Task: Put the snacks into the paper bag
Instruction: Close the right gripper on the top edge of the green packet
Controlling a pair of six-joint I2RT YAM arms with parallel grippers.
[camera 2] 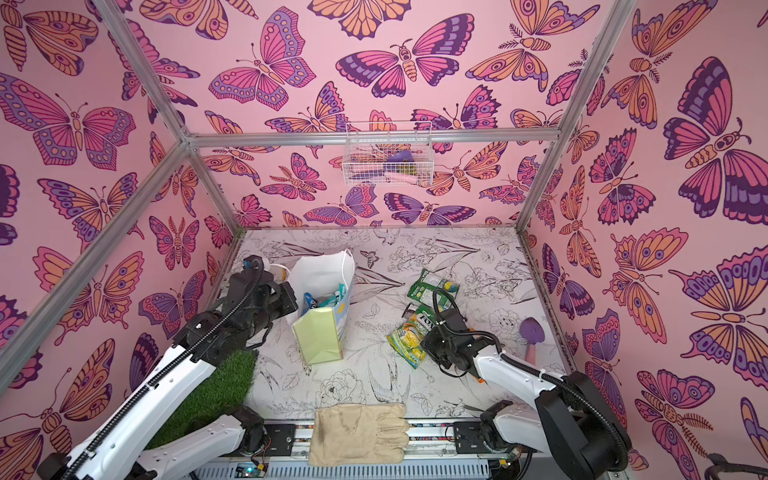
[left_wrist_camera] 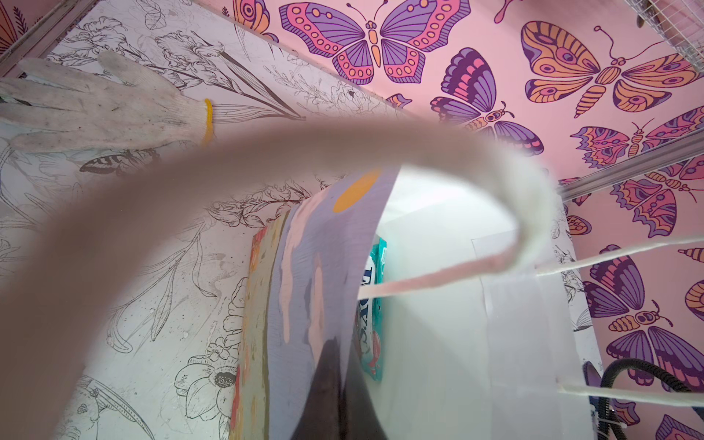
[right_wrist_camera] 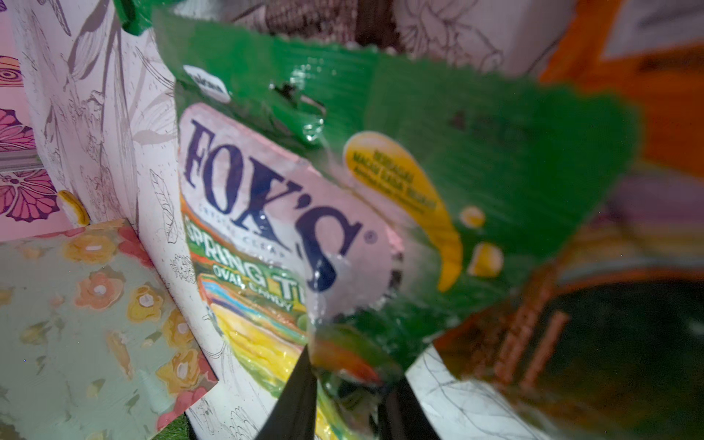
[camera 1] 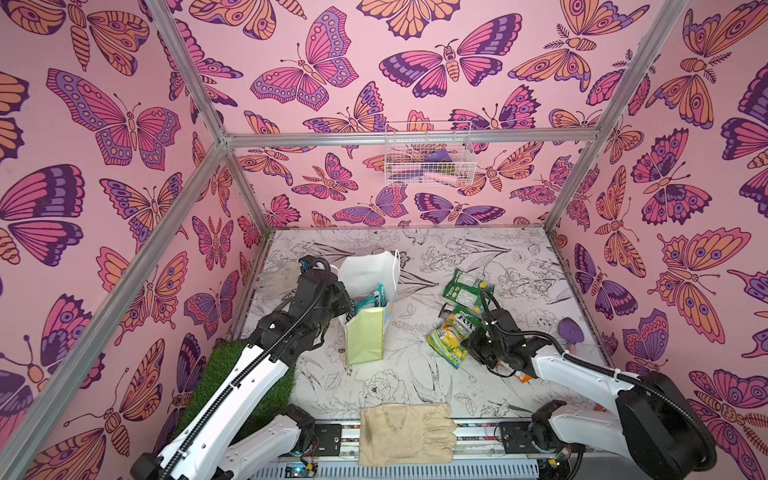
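Pink butterfly-printed walls [camera 1: 332, 62] box in the scene. Here the left end effector [left_wrist_camera: 335, 384] is clamped on one wall of the upright white paper bag with pale yellow-green side panels [camera 1: 365, 336], probably to steady it and keep its mouth wide. A teal packet [camera 1: 371, 296] sits inside. To the bag's right, the right end effector [right_wrist_camera: 350, 396] pinches the edge of the glossy yellow-green Fox's packet [right_wrist_camera: 266, 228], seemingly ready to lift it. A green packet [camera 1: 463, 286] waits farther back on the white counter with line-drawn flowers [camera 1: 415, 374]
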